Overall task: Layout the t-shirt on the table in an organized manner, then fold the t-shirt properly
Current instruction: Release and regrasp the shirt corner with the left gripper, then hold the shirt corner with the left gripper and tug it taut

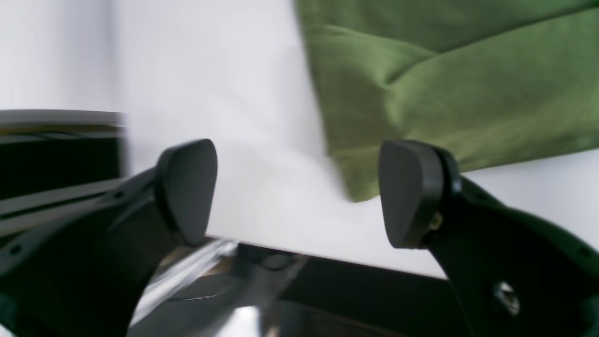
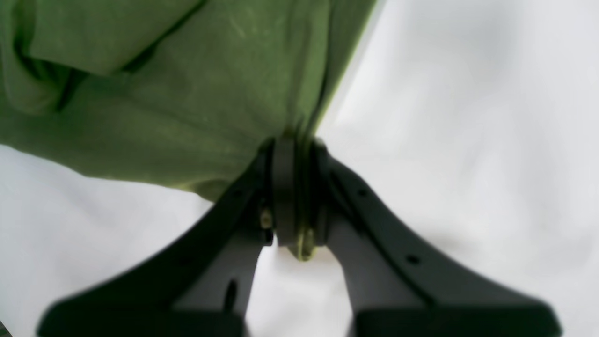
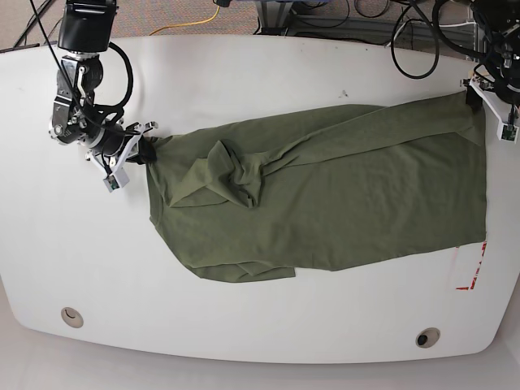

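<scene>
Black right gripper (image 2: pixel 294 187) pinches the olive-green cotton t-shirt (image 3: pixel 325 195) spread on the white smooth table (image 3: pixel 244 73); left gripper (image 1: pixel 299 192) spread, empty.

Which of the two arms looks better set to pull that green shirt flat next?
Probably the right: its pincer is shut on the t-shirt at one edge. The left pincer is open beside the opposite corner, holding nothing.

One t-shirt (image 3: pixel 341 195) — two grommets (image 3: pixel 71 316) — two claws (image 3: pixel 145 150).
</scene>
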Motion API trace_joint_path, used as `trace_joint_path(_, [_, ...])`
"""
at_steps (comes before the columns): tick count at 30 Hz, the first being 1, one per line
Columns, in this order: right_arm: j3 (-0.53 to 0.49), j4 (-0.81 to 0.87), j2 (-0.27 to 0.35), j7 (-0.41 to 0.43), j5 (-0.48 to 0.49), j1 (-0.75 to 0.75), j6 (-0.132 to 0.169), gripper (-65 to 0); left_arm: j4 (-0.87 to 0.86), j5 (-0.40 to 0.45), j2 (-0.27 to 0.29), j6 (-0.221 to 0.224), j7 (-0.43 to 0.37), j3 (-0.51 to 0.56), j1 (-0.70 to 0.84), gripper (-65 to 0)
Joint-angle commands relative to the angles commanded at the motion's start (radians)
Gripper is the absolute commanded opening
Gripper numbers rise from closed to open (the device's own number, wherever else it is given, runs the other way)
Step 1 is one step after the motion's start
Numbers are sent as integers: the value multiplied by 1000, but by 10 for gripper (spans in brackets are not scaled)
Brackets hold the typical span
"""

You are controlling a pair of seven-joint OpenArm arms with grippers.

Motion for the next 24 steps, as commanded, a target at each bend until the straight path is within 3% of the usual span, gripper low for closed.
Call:
trace_joint_path(6, [0,0,0,0,0,0,0,-601,-104,-46,-2,0,-3,0,-3,-172])
trace_joint_path(19, [0,0,0,0,0,0,0,-601,-207,-40,0,0,-75,71,3,-178])
trace_joint_path(24, [0,0,0,0,0,0,0,-601,-232,-40,3,0,-75,75,3,-282])
